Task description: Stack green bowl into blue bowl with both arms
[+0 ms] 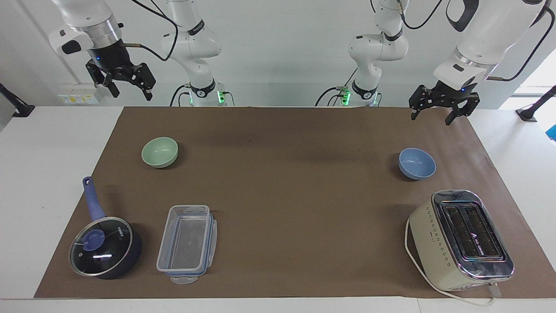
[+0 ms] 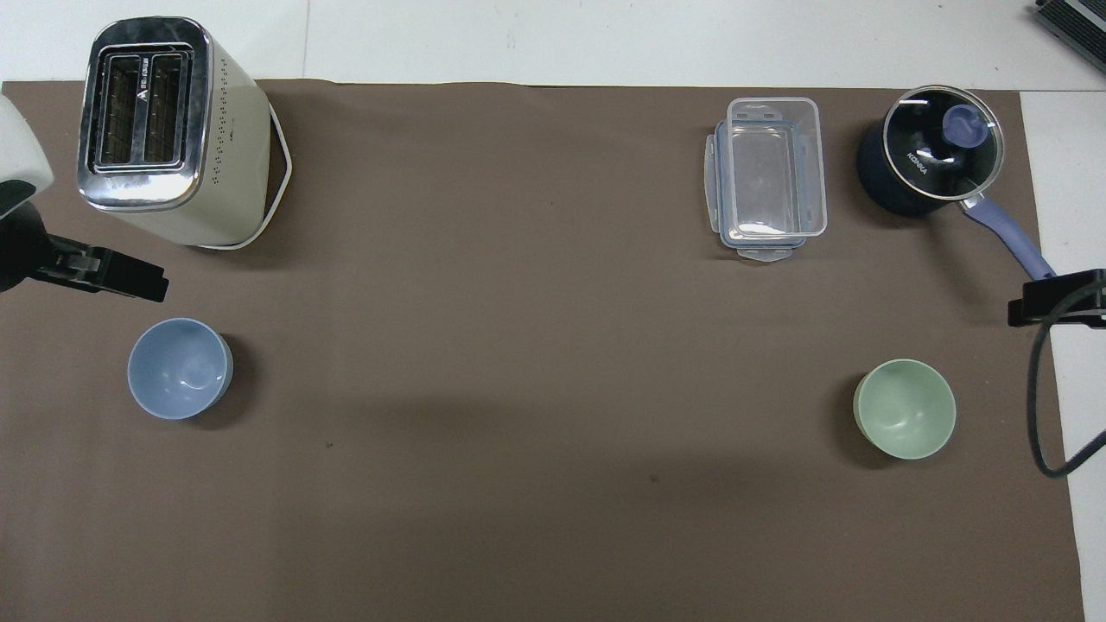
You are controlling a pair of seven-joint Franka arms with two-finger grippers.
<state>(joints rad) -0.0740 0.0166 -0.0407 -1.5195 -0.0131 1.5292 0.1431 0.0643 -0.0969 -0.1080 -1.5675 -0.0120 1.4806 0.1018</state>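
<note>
The small round pale mint-green bowl (image 1: 160, 151) sits upright on the brown mat (image 1: 286, 182) in the left half of the facing view, toward the right arm's end of the worktop (image 1: 52, 174). The small round periwinkle-blue bowl (image 1: 417, 163) sits upright in the right half of that view, toward the left arm's end, well apart from the green one.

The right gripper (image 1: 127, 84), black and two-fingered, hangs in the upper left of the facing view, raised over the worktop's edge by the mat's corner, its fingers spread and empty. The left gripper (image 1: 438, 111) hangs in the upper right over the mat's edge, fingers likewise spread and empty.

Lower in the facing view stand a dark blue glass-lidded saucepan (image 1: 104, 245), a clear rectangular plastic container (image 1: 186, 243) beside it, and a cream two-slot toaster (image 1: 460, 239).
</note>
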